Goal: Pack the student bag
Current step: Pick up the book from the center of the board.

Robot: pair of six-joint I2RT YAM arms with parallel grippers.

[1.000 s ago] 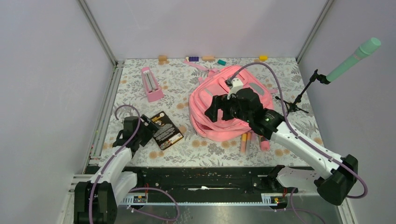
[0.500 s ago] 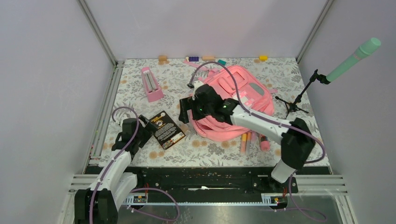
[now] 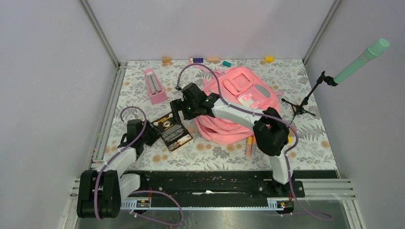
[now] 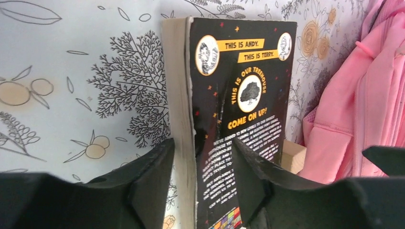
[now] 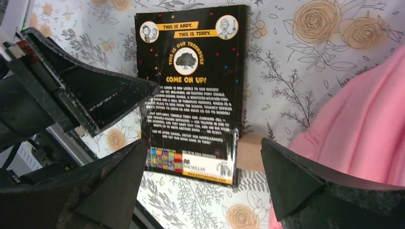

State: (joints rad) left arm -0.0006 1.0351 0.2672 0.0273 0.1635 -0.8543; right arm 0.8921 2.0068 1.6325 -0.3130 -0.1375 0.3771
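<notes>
The pink student bag (image 3: 241, 81) lies at centre right, its side showing in the left wrist view (image 4: 344, 119) and the right wrist view (image 5: 363, 133). A black paperback book (image 3: 174, 134) lies left of it. My left gripper (image 3: 154, 128) is closing on the book's near-left edge, one finger against the pages and one on the cover (image 4: 203, 143). My right gripper (image 3: 184, 107) is wide open and empty, hovering over the book's end nearest the bag (image 5: 203, 143). A small wooden block (image 5: 249, 152) sits between book and bag.
A pink triangular stand (image 3: 155, 86) stands at the back left. Small coloured blocks (image 3: 198, 59) line the back edge. Markers (image 3: 249, 145) lie at the bag's near side. A microphone stand (image 3: 305, 98) with a green microphone (image 3: 363, 59) stands at the right.
My right arm has swung left from above the bag to over the book. My left gripper has stayed on the book, which has shifted slightly.
</notes>
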